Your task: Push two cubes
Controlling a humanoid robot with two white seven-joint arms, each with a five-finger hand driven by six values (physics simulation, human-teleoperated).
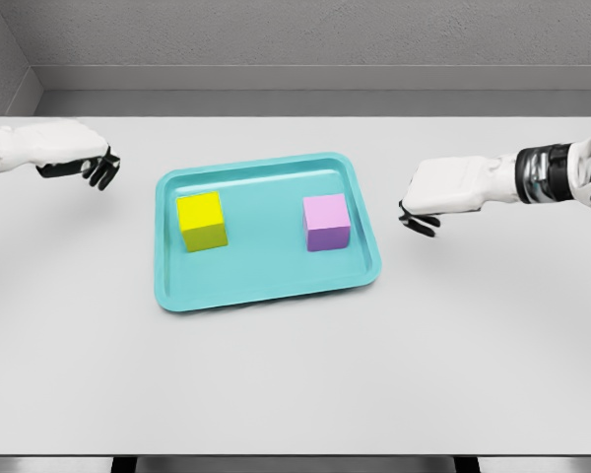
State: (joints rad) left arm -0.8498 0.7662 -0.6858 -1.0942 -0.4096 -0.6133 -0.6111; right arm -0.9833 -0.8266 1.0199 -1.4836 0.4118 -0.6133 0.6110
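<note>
Head view. Teal tray (266, 291) sits near the middle of the white desk (295, 384), slightly rotated against the desk edges. Two cubes rest inside it, well apart: yellow cube (202, 221) toward the tray's left side, purple cube (326, 222) toward its right side, neither touching the rim. Left hand (79, 156) hovers off the tray's far left corner, near the left edge of the desk; its arm is cut off by the picture's left border. Dark fingers (102, 170) point downward and loosely curled, holding nothing (exact spread hard to judge, since the fingers overlap one another from this angle). Right hand (443, 189) is beside the tray's right rim, apart from it, at about the level of the purple cube; its forearm runs out of the picture on the right. Its fingers (418, 223) hang mostly hidden beneath the white back of the hand, only the dark tips showing, relaxed and grasping nothing. Whether either hand touches the desk cannot be told. Desk's near edge shows along the bottom.
</note>
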